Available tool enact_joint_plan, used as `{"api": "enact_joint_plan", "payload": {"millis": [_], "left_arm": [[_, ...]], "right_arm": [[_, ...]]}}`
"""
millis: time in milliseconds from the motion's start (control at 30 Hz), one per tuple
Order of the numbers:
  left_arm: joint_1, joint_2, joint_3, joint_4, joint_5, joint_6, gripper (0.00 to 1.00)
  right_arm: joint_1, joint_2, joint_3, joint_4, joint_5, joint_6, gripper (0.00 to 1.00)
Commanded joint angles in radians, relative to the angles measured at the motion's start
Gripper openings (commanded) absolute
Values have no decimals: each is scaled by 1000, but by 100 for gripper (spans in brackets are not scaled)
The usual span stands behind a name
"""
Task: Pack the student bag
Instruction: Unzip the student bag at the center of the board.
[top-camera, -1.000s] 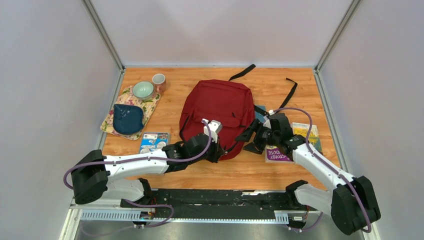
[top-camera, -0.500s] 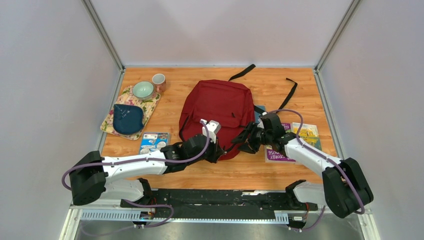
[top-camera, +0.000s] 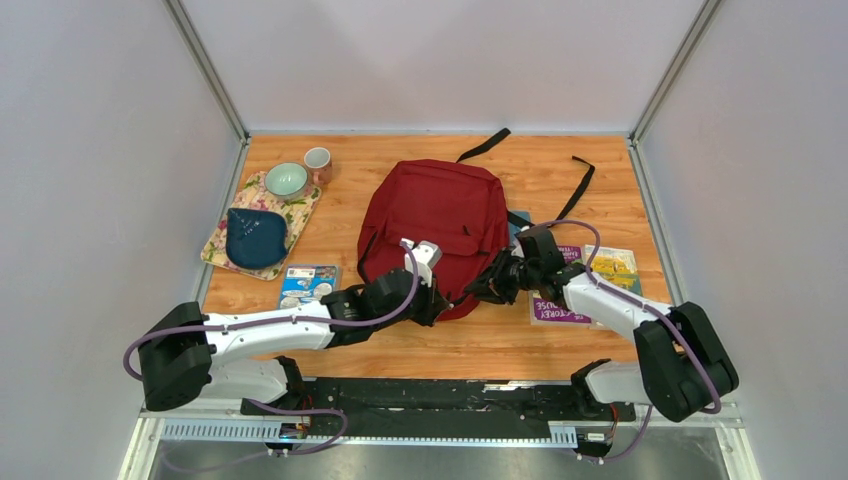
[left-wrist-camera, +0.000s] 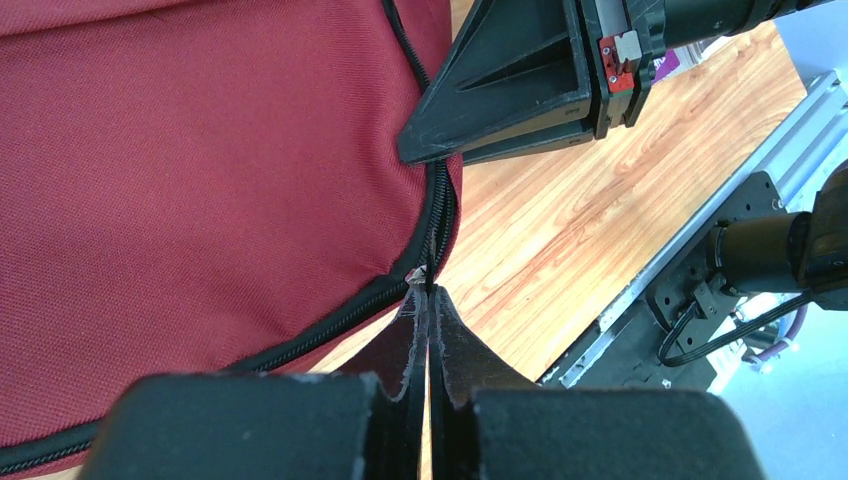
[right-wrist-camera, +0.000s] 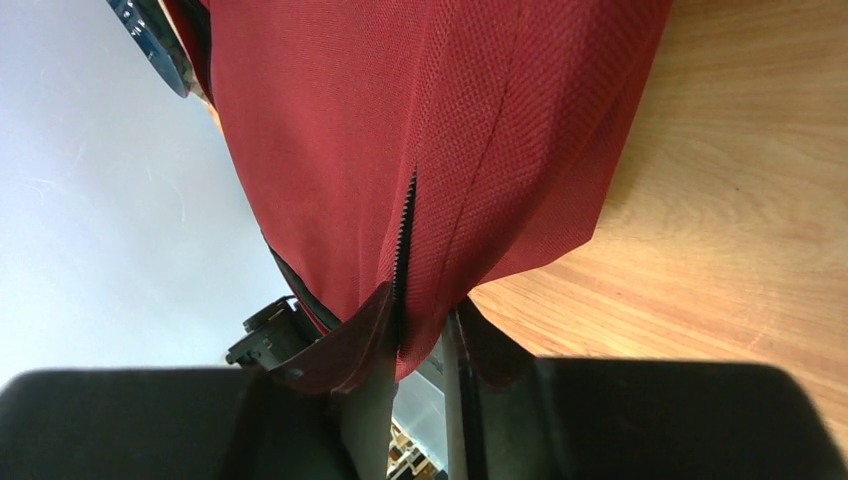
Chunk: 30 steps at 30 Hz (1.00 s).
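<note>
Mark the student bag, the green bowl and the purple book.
student bag (top-camera: 430, 212), top view, middle of red front
green bowl (top-camera: 286, 180), top view, its hollow centre
purple book (top-camera: 553, 311), top view, near part of cover

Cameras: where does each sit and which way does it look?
Top external: high behind the arms, looking down at the student bag; both arms show.
Left wrist: on the left arm, facing the bag's zipper past shut left fingers.
Right wrist: on the right arm, facing the bag past right fingers.
Shared: both wrists see the zipper.
</note>
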Motion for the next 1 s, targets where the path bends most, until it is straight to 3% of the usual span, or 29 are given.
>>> {"api": "enact_joint_plan", "payload": {"millis": [0,133,367,667,833,967], "left_arm": [[-8,-37,-11,51,18,14,0],[-8,-47,-28,39,1,13,0],[-8,-150,-93,-50,-206,-12,0],[6,-316,-157,-292,-471,-21,0],[18,-362,-171,-362,-493,2,0],[17,-370,-171,-328,-420,25,0]], "right_arm": [[4,19,37,37,12,-20,20],[3,35,53,10,34,-58,0],[-3,64,117,-73,58,-162,0],[-35,42,154,-134,83,-250,0],[-61,36,197,-174,109,-296,0],[-78,53,261,-197,106,-325,0]]}}
